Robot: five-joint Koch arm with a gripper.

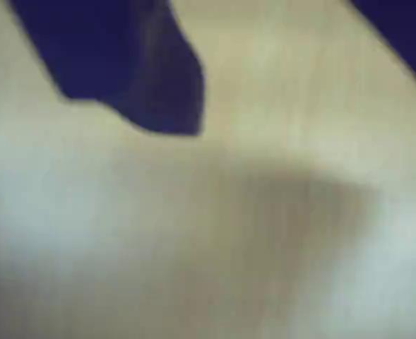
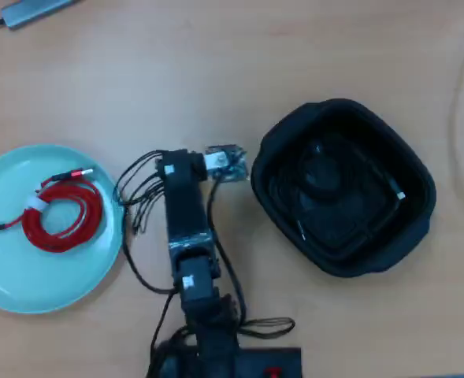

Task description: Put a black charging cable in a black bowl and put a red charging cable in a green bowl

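The red charging cable [image 2: 61,214] lies coiled inside the green bowl [image 2: 11,276] at the left of the overhead view. At the right, the black charging cable [image 2: 326,185] rests in the black bowl [image 2: 272,153], its silvery plug tip near the right wall. The arm [image 2: 186,213] is folded between the two bowls, over bare table. In the blurred wrist view my gripper [image 1: 310,106] appears only as two dark blue jaws at the top, above plain wood. Nothing is visible between them, and the right jaw's tip runs off the frame.
Loose thin black wires [image 2: 137,197] hang off the arm's left side. A grey adapter [image 2: 35,9] lies at the top left edge. A pale cord [image 2: 462,94] curves along the right edge. The arm's base [image 2: 232,358] stands at the bottom.
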